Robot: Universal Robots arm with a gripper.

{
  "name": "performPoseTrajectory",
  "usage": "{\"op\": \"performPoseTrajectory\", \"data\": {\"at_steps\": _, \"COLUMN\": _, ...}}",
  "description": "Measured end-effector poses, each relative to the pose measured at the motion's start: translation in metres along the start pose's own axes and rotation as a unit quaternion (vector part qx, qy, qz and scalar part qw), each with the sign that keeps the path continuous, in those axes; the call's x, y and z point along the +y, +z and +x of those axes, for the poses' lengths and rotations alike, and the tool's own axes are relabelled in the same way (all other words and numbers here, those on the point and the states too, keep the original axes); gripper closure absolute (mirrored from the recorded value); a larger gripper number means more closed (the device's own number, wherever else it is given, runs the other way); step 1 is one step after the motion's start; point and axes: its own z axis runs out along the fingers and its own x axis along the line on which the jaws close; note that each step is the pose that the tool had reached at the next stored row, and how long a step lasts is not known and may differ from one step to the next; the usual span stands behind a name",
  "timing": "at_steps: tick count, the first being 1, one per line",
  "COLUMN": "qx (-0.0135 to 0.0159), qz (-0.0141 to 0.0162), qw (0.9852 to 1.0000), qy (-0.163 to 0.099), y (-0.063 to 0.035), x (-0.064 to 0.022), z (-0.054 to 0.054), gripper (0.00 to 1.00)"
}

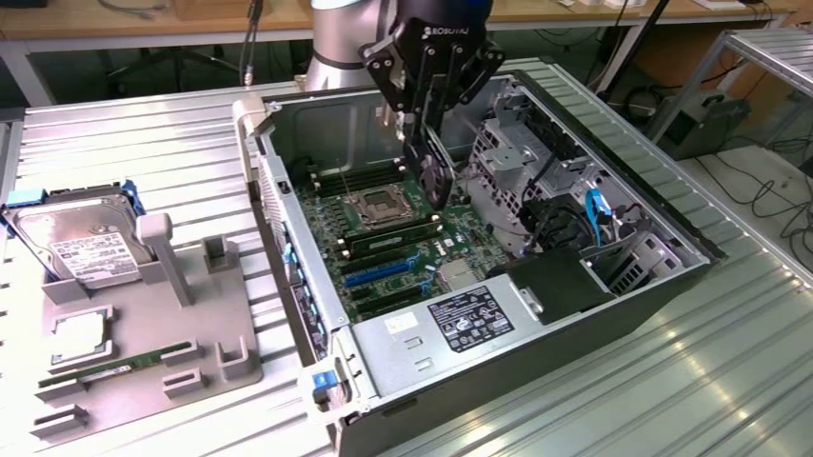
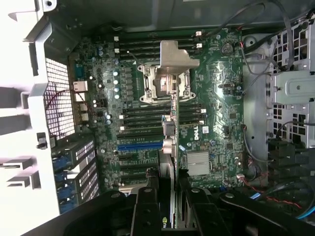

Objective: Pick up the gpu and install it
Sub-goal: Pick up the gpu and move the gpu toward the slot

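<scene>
My gripper (image 1: 426,133) hangs over the open computer case (image 1: 661,228), shut on the gpu (image 1: 437,181). The card hangs edge-down from the fingers, its round black fan facing the exterior view's left, a little above the motherboard (image 1: 394,248) near the CPU socket (image 1: 381,205). In the wrist view the gpu (image 2: 170,128) shows edge-on. Its silver end bracket (image 2: 173,59) sits over the CPU socket (image 2: 147,88), and my gripper (image 2: 168,196) clamps it on both sides. The blue expansion slot (image 2: 140,146) lies beside the card's line; the same blue expansion slot (image 1: 381,271) is nearer the case front.
A drive cage (image 1: 508,152) and cables stand close at the exterior view's right of the card. The power supply (image 1: 464,319) fills the case front. Outside, a grey fixture (image 1: 140,333) holds a hard drive (image 1: 76,243) and a memory stick (image 1: 102,371).
</scene>
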Motion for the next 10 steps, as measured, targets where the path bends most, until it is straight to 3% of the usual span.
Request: {"op": "performPoseTrajectory", "data": {"at_steps": 10, "qx": -0.0001, "qz": 0.0015, "qw": 1.0000, "qy": 0.000, "y": 0.0085, "x": 0.0015, "z": -0.0071, "gripper": 0.74}}
